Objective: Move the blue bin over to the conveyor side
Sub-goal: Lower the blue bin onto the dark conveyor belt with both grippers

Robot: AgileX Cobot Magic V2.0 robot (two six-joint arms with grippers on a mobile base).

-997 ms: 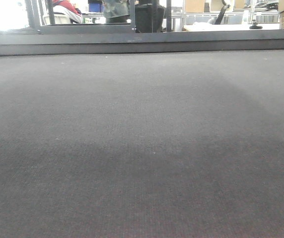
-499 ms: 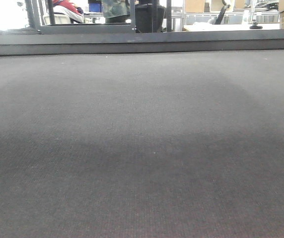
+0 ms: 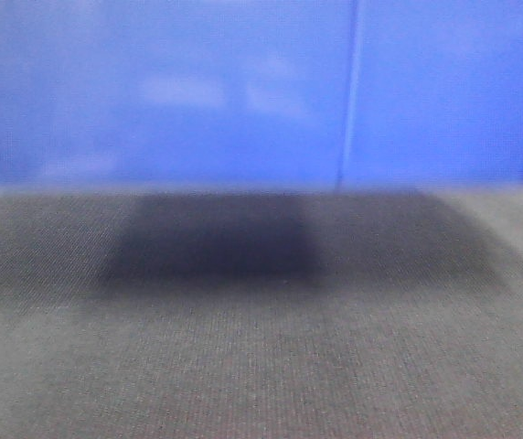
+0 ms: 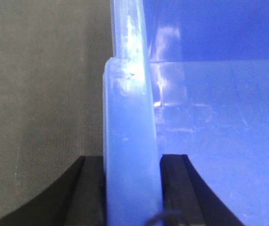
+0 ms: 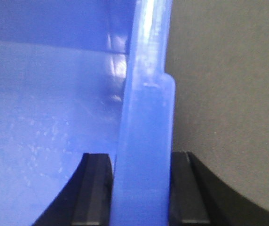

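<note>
Across the far part of the conveyor (image 3: 261, 347) the blue bin (image 3: 243, 91) fills the front view, wall blurred, seemingly mid-carry; left hand (image 4: 133, 188) and right hand (image 5: 140, 188) each clamp a rim wall. Next: lower evenly, then release; bare belt lies outside both walls

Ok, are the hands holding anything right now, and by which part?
Yes, both. The left hand and the right hand each clamp the thick rim lip of the blue bin, one finger inside its wall and one outside.

Front camera sits low on conveyor (image 3: 261, 347); wrist cameras look along blue bin (image 3: 243, 91) rims.
</note>
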